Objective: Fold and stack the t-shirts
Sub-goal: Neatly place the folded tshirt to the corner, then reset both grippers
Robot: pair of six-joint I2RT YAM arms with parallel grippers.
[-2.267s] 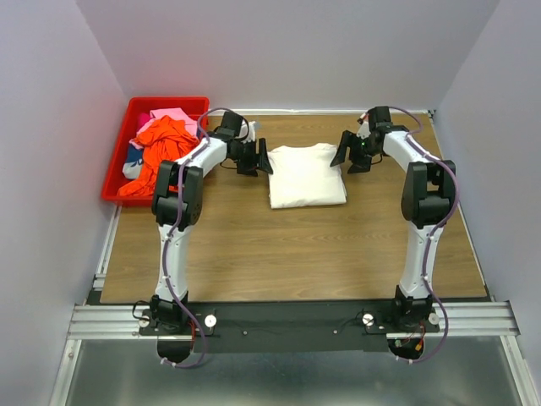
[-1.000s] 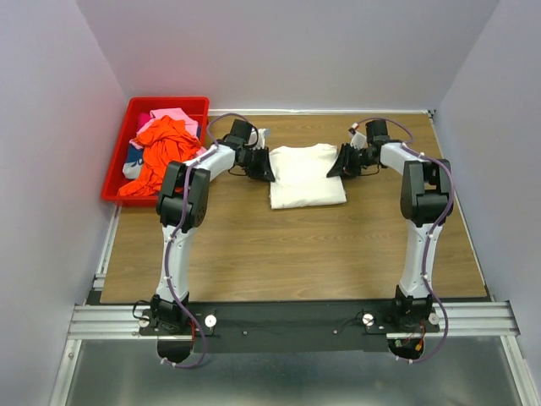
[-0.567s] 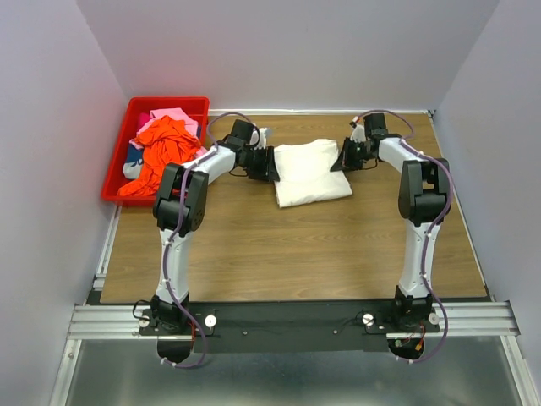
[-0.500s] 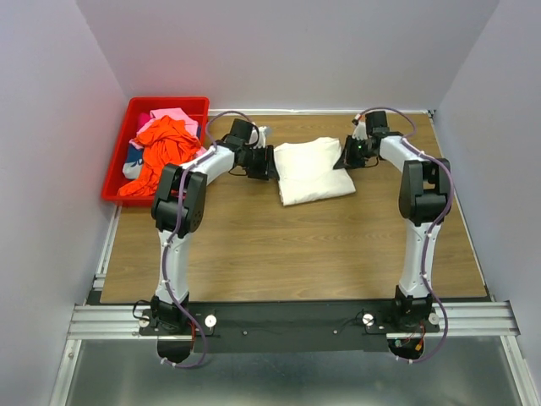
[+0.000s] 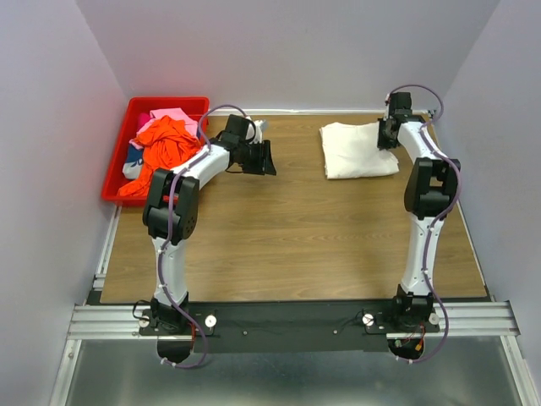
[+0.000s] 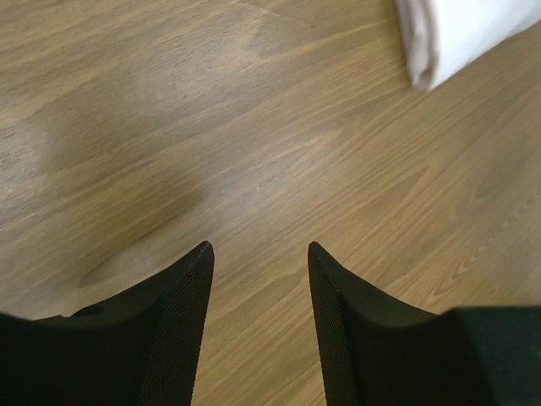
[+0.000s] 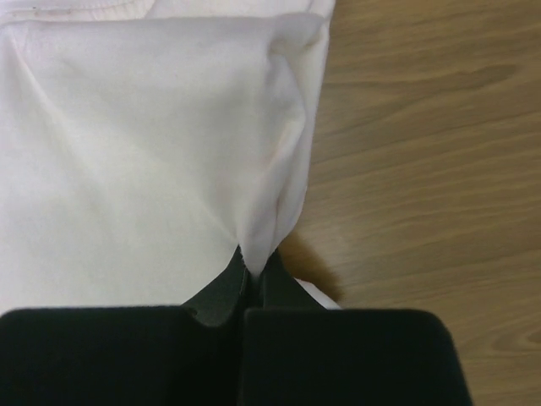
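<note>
A folded white t-shirt (image 5: 356, 150) lies at the back right of the table. My right gripper (image 5: 388, 134) is shut on a pinch of its edge, and the white cloth (image 7: 161, 144) puckers up between the closed jaws of that gripper (image 7: 254, 269). My left gripper (image 5: 268, 159) hovers open over bare wood, far left of the shirt. Between its spread fingers (image 6: 258, 247) there is only table, and a corner of the white shirt (image 6: 456, 34) shows at the top right. Orange-red (image 5: 162, 142), pink (image 5: 173, 114) and dark blue-patterned (image 5: 133, 157) t-shirts lie heaped in the bin.
The red plastic bin (image 5: 118, 156) stands at the back left corner, beside the left wall. Pale grey walls close in on three sides. The wooden table (image 5: 287, 237) ends at a metal rail (image 5: 287, 320) by the arm bases.
My right gripper has closed on the white t-shirt and dragged it from the middle to the back right. My left gripper has risen, closed partway and stayed on the left.
</note>
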